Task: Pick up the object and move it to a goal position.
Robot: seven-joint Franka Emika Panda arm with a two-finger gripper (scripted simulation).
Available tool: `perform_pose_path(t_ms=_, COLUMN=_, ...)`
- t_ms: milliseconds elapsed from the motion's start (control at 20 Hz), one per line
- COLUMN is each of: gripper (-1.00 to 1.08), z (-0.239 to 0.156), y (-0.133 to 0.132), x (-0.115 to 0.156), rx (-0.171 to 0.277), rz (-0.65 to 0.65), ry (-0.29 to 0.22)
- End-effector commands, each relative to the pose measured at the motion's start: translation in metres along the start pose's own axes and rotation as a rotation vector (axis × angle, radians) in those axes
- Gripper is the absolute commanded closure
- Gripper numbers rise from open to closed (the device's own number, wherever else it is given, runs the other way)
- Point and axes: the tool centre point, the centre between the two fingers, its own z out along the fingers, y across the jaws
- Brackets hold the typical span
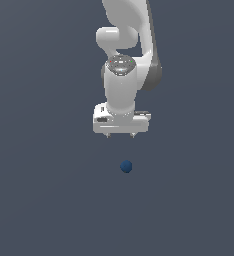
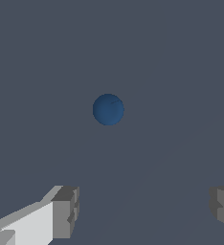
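The object is a small dark blue ball (image 1: 126,166) lying on the flat grey floor, below the hand in the exterior view. My white gripper (image 1: 120,135) hangs above it, pointing down, apart from the ball. Its two short fingers stand wide apart with nothing between them. In the wrist view the ball (image 2: 108,109) shows ahead of the gripper (image 2: 145,210), clear of both grey fingertips (image 2: 66,210). No goal marker shows in either view.
The white arm (image 1: 126,45) rises behind the hand toward the top of the exterior view. Plain grey ground (image 1: 39,200) surrounds the ball on all sides.
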Motion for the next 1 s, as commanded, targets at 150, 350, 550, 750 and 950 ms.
perform_pose_path(t_ms=150, gripper=-0.92, z=0.002, y=-0.007, x=-0.002, rx=0.004, rz=-0.006, ry=-0.007)
perform_pose_path(t_ms=350, gripper=-0.92, z=0.007, y=-0.030, x=-0.009, rx=0.018, rz=-0.023, ry=-0.033)
perform_pose_path(t_ms=550, gripper=-0.92, z=0.008, y=-0.034, x=-0.011, rx=0.021, rz=-0.023, ry=-0.038)
perform_pose_path(t_ms=750, gripper=-0.92, z=0.009, y=-0.033, x=-0.008, rx=0.019, rz=-0.037, ry=-0.036)
perform_pose_path(t_ms=950, gripper=-0.92, z=0.013, y=-0.033, x=-0.003, rx=0.016, rz=-0.079, ry=-0.035)
